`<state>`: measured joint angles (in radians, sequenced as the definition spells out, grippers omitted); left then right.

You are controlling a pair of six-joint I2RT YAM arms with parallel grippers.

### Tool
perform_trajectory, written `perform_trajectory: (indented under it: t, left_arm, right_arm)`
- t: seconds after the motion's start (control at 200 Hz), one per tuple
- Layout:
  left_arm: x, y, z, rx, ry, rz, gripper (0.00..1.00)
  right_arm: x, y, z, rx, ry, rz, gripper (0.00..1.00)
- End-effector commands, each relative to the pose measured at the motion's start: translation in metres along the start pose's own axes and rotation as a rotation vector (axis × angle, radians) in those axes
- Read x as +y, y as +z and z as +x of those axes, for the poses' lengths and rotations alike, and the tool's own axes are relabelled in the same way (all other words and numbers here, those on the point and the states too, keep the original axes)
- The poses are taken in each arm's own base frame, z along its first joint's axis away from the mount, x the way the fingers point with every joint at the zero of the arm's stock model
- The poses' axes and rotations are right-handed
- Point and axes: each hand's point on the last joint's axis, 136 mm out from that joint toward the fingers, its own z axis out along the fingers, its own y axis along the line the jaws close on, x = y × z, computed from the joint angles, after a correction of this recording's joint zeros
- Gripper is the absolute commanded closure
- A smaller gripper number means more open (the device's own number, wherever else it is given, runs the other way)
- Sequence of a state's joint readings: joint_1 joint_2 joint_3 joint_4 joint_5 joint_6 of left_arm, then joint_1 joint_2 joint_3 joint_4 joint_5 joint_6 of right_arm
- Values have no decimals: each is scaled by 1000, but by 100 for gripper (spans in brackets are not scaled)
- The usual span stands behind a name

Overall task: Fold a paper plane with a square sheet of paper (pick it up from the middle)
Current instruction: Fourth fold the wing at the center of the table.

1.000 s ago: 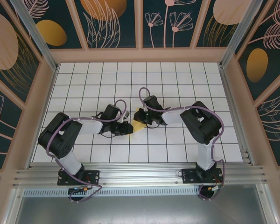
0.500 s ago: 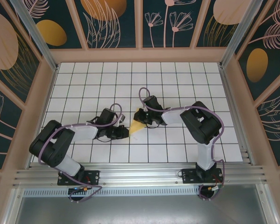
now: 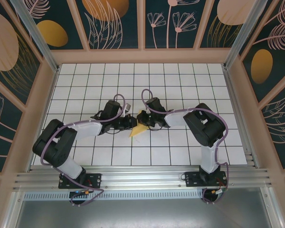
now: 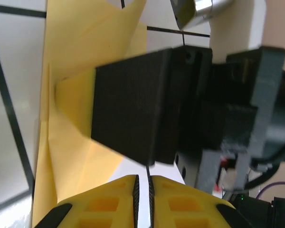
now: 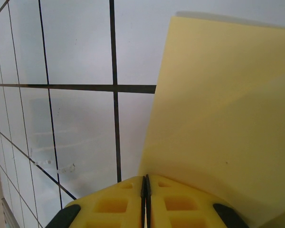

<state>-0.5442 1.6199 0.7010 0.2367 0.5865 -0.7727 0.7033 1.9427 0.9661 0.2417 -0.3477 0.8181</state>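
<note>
On the gridded table (image 3: 190,90), the left arm (image 3: 85,128) has swung toward 12 o'clock since half a second ago. Its left gripper (image 3: 129,122), jaws nearly together, now sits at 9 o'clock of the right gripper (image 3: 143,118), which pinches the yellow paper (image 3: 136,131). The paper, near the table's centre, is a creased wedge pointing toward 7 o'clock.

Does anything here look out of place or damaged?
Nothing looks spilled or torn. The yellow paper is creased and skewed to the grid of the table, between the right gripper and the left gripper, as mid-folding would look.
</note>
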Motion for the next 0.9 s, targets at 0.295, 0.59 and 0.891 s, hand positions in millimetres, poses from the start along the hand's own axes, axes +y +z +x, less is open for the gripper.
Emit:
perform_trajectory:
  t: [0.295,0.59,0.891]
  left_arm:
    - [27,24,18,72,-65,2,84]
    - [23,2,17,-7,-50,-12,100]
    - [16,4,9,-19,-50,0,100]
  right_arm:
    - [-73,11,34,62,71,222,87]
    - [-72,12,33,62,73,221,87]
    - [-71,11,32,61,70,222,87]
